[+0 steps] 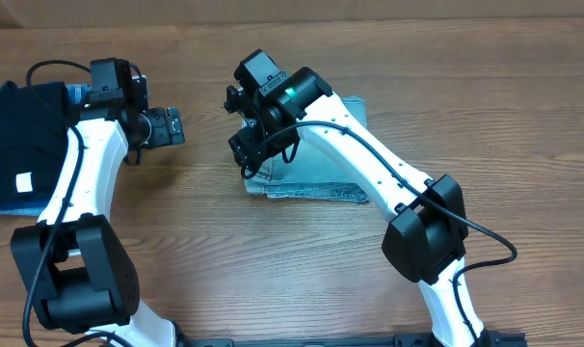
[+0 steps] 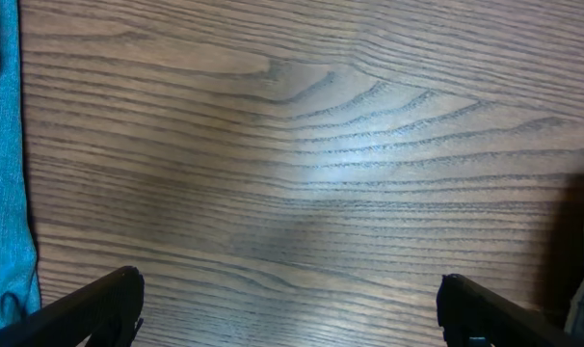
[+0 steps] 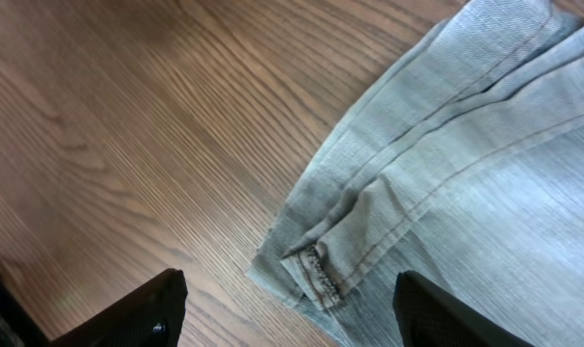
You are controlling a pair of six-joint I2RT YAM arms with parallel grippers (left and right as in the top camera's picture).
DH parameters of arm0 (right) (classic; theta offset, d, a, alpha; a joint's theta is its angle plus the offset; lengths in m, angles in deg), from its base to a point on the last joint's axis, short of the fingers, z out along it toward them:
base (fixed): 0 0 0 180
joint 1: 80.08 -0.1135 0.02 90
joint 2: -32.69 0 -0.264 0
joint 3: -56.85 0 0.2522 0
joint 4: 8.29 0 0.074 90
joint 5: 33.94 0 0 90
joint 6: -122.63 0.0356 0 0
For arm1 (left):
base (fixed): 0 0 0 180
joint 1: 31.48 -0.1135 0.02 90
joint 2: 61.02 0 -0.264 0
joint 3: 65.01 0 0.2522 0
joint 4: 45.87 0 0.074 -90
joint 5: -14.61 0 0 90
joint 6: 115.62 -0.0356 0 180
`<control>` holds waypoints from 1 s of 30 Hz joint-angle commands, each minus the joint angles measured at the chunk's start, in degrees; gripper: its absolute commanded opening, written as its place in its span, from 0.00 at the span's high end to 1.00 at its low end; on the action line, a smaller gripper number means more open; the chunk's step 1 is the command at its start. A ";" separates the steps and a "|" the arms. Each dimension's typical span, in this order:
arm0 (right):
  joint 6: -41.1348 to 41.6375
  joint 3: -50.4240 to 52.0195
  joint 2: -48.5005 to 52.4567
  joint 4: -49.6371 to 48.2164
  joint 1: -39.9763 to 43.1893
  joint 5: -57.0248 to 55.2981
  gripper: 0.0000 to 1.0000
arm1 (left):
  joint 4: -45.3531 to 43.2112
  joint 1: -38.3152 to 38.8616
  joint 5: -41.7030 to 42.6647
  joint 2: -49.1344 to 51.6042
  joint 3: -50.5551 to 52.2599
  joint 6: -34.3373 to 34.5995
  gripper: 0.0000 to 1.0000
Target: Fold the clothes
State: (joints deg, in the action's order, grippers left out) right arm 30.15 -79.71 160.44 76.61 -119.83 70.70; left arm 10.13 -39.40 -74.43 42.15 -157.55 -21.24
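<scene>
Light washed-blue denim shorts lie bunched, seemingly folded, mid brown wooden bench. Right pincer hangs apart over their stitched corner, probably having just let it go. Left pincer is apart and empty over bare wood.

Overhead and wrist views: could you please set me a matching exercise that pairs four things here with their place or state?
Things:
1. light denim shorts
2. black garment
3. left gripper
4. right gripper

Places or states:
A. open over bare table
B. at the far left edge, bearing a white tag
C. lying mid-table, partly under the right arm
D. open above a stitched corner of pale denim

Pairs: 1-C, 2-B, 3-A, 4-D
</scene>
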 commanded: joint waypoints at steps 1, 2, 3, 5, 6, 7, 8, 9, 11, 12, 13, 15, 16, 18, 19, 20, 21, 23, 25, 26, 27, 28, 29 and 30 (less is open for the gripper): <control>-1.81 -1.31 0.50 1.09 1.22 -3.93 0.28 | 0.00 0.02 0.81 -0.96 -0.98 0.98 0.00; -1.44 -1.31 0.50 2.12 1.57 -6.60 0.29 | 0.00 0.02 0.81 -0.96 -0.98 0.98 0.00; 2.08 -1.36 0.42 3.56 2.03 -11.67 0.32 | 0.00 0.02 0.92 -0.96 -0.98 0.98 0.00; 8.81 -1.36 0.13 6.91 3.52 -19.96 0.39 | -0.02 0.02 1.88 -0.96 -0.98 0.98 0.00; 9.92 -1.36 0.00 8.44 4.46 -20.39 0.43 | -0.02 0.02 2.10 -0.96 -0.98 0.98 0.00; 10.05 -1.36 0.00 9.64 5.25 -19.63 0.45 | -0.02 0.02 2.08 -0.96 -0.98 0.98 0.00; 10.01 -1.33 0.00 12.09 6.69 -17.86 0.45 | -0.02 0.02 2.10 -0.96 -0.98 0.98 0.00; 9.99 -1.29 0.00 13.38 7.43 -16.90 0.45 | -0.02 0.02 2.08 -0.96 -0.98 0.98 0.00; 10.01 -1.03 0.02 16.15 8.85 -16.24 0.45 | -0.02 0.02 2.08 -0.96 -0.98 0.98 0.00; 10.03 -0.92 0.02 17.40 9.57 -16.26 0.45 | 0.00 0.02 2.10 -0.96 -0.98 0.98 0.00; 10.03 -0.92 0.02 18.27 10.16 -16.28 0.45 | -0.02 0.02 2.08 -0.96 -0.98 0.98 0.00; 10.03 -0.92 0.02 19.52 11.54 -16.50 0.43 | -0.02 0.02 2.08 -0.96 -0.98 0.98 0.00; 10.01 -0.92 0.02 19.80 12.35 -16.48 0.40 | -0.02 0.02 2.10 -0.96 -0.98 0.98 0.00; 9.99 -0.90 0.04 19.71 13.97 -16.44 0.41 | -0.02 0.02 2.08 -0.96 -0.98 0.98 0.00; 9.92 -0.90 0.09 19.61 14.51 -16.22 0.43 | -0.02 0.02 2.10 -0.96 -0.98 0.98 0.00; 9.44 -0.90 0.24 19.54 14.88 -15.26 0.46 | -0.02 0.02 2.10 -0.96 -0.98 0.98 0.00; 7.61 -0.85 0.33 19.37 15.26 -12.20 0.48 | -0.02 0.02 2.10 -0.96 -0.98 0.98 0.00; 4.79 0.37 0.33 17.81 15.41 -7.15 0.48 | -0.04 0.02 2.10 -0.96 -0.98 0.98 0.00; 4.81 2.60 0.33 16.09 15.41 -7.04 0.48 | -0.02 0.02 2.10 -0.96 -0.98 0.98 0.00; 4.81 4.42 0.33 14.88 15.41 -7.04 0.48 | -0.02 0.02 2.10 -0.96 -0.98 0.98 0.00; 4.79 7.15 0.33 12.96 15.43 -7.04 0.48 | -0.02 0.02 2.10 -0.96 -0.98 0.98 0.00; 4.81 8.96 0.33 11.78 15.50 -7.04 0.48 | -0.02 0.02 2.10 -0.96 -0.98 0.98 0.00; 4.83 12.61 0.33 9.57 15.87 -7.04 0.48 | 0.02 0.02 2.10 -0.96 -0.98 0.98 0.00; 4.85 16.92 0.33 7.23 16.65 -7.08 0.48 | 0.17 0.02 2.08 -0.96 -0.98 0.98 0.00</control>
State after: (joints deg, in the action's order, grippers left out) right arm 35.61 -69.66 160.70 86.75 -104.18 62.65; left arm 10.13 -39.40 -73.30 42.15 -157.55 -21.24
